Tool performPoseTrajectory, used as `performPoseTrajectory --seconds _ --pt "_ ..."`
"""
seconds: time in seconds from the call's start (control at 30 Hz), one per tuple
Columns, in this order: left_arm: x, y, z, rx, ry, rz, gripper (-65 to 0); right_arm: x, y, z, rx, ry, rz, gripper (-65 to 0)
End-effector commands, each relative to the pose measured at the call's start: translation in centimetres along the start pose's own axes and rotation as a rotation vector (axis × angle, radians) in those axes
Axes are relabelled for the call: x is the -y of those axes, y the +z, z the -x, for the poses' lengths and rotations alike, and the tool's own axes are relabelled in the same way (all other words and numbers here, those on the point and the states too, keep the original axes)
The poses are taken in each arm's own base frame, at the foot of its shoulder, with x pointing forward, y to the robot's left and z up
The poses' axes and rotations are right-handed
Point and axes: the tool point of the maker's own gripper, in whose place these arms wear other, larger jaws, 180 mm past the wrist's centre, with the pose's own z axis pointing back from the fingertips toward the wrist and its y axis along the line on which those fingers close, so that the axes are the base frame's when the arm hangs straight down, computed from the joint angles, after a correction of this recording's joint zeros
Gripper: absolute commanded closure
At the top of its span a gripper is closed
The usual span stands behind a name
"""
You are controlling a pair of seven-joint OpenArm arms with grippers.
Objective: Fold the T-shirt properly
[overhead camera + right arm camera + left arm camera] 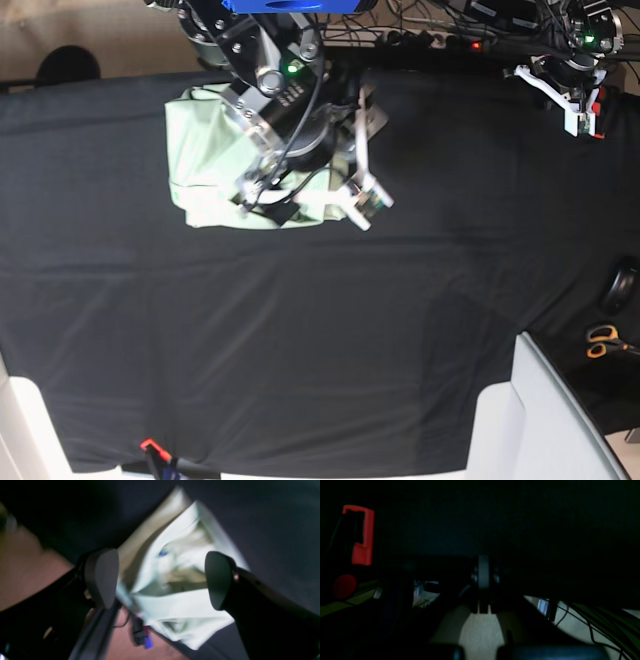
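The T-shirt [205, 150] lies in a pale mint-green folded bundle on the black table cloth [300, 330] at the back left. My right arm [285, 120] hangs over its right part. In the right wrist view my right gripper [160, 580] stands open, with one fingertip [102, 577] on each side above the rumpled, blurred T-shirt [180, 600] and nothing between them. A small blue label mark [162, 553] shows on the cloth. My left gripper [483, 580] is shut, dark and away from the shirt, at the back right corner [570, 80].
Orange-handled scissors [605, 342] and a black rounded object [622, 288] lie at the right edge. White panels [540, 420] stand at the front right. Cables and a power strip [450, 40] run along the back edge. A red plastic part [362, 535] shows beside the left gripper.
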Motion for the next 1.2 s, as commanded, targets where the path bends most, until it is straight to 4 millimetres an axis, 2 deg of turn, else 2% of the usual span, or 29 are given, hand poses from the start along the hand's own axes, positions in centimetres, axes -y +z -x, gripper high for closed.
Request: performPoseTrajectory --seconds 0.0,0.03,0.1,0.2,0.23,0.3,0.4,0.7,0.77,0.83,0.93,1.07,1.17 --pt "-0.7 0.3 -0.9 0.027 -0.012 -0.013 0.0 0.5 0.1 0.7 -0.014 -0.007 0.009 -50.3" --pt "-0.6 0.3 -0.9 0.03 -0.012 -0.012 0.0 1.7 -0.1 1.4 -0.031 -0.031 0.035 -47.6" --pt "-0.6 0.3 -1.0 0.032 -0.012 -0.012 0.0 3.1 -0.3 2.4 -0.045 -0.07 0.062 -35.7" --pt "-0.4 0.3 -1.0 0.033 -0.013 -0.007 0.0 3.1 -0.5 3.7 -0.061 -0.091 0.062 -3.2" --pt "-0.3 0.3 -1.1 0.034 -0.014 -0.006 0.0 2.9 -0.6 3.8 -0.066 -0.094 0.056 0.0" --pt "-0.2 0.2 -1.0 0.033 -0.013 -0.004 0.0 2.6 -0.5 4.0 -0.07 -0.096 0.049 -3.5" --pt "-0.2 0.2 -1.0 0.033 -0.013 -0.004 0.0 2.8 -0.5 4.0 -0.068 -0.101 0.055 0.0" --pt "-0.2 0.2 -1.0 0.033 -0.013 -0.004 0.0 2.7 -0.4 4.2 -0.061 -0.1 0.057 -0.3" --pt "-0.2 0.3 -1.1 0.036 -0.014 -0.004 0.0 3.3 -0.6 4.2 -0.047 -0.094 0.072 -0.3" --pt "-0.2 0.3 -1.1 0.036 -0.014 -0.004 0.0 5.0 -0.7 4.8 -0.061 -0.095 0.109 -0.3" --pt "0.0 0.2 -1.1 0.036 -0.009 0.0 0.0 5.8 -0.7 4.9 -0.062 -0.098 0.127 -0.3" --pt "0.0 0.2 -1.2 0.037 -0.009 0.0 0.0 5.2 -0.7 4.7 -0.059 -0.097 0.111 -0.7" --pt "-0.1 0.2 -1.2 0.037 -0.011 -0.001 0.0 2.8 -0.5 4.3 -0.047 -0.067 0.059 -1.0"
